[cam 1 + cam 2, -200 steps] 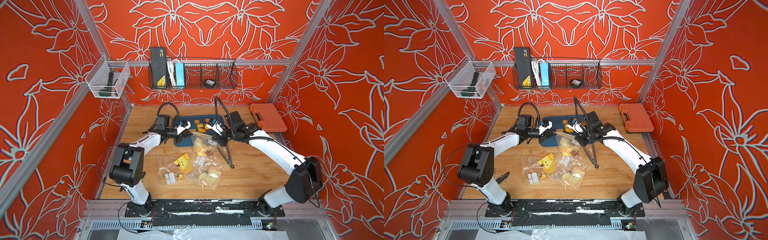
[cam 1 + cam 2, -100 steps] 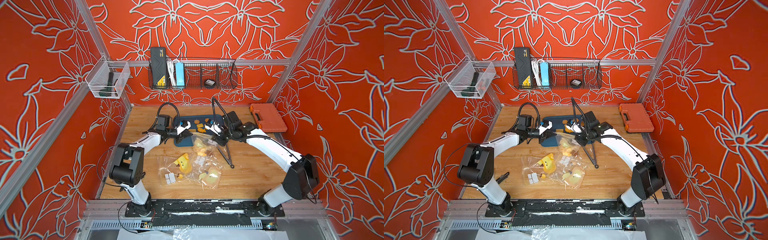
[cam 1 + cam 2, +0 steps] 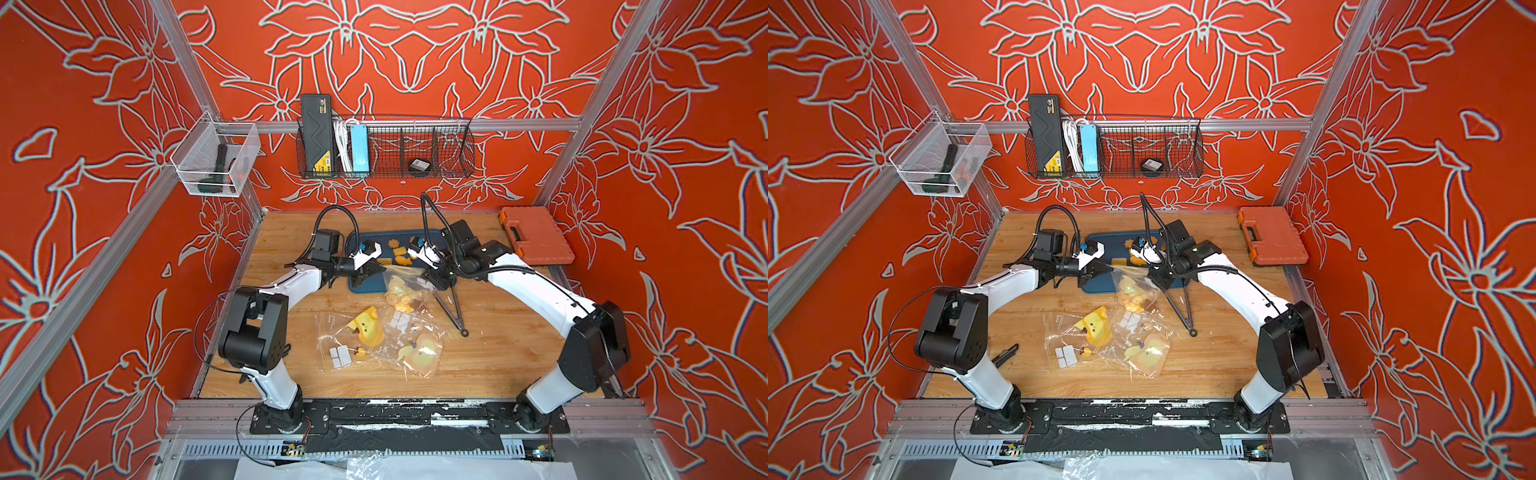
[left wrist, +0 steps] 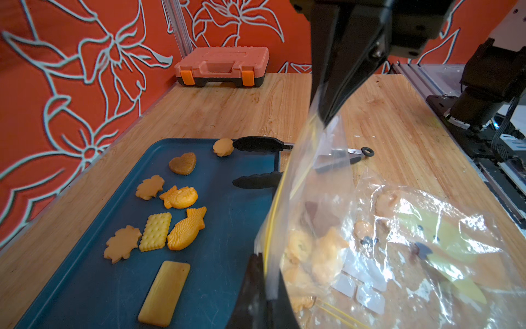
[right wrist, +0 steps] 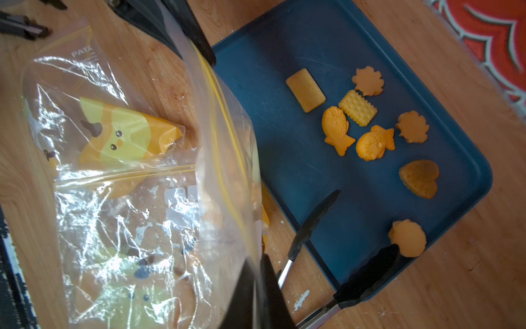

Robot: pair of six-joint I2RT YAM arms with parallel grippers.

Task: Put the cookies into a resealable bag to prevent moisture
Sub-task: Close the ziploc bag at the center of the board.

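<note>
The left claw (image 3: pixel 380 270) and right claw (image 3: pixel 431 276) clamp the bag's (image 3: pixel 405 286) rim; with cookies inside, the right works along the zip to seal it.

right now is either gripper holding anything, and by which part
Both hold the bag by its zip rim: left gripper at one end, right gripper at the opposite end.

On the tray (image 4: pixel 225 233) lie cookies (image 4: pixel 180 196); before it, the bag (image 4: pixel 398 216).

Robot lab cell — aluminium frame (image 3: pixel 519 124); printed red walls (image 3: pixel 415 54); arms (image 3: pixel 536 286) bolted by wooden bench (image 3: pixel 498 357).
</note>
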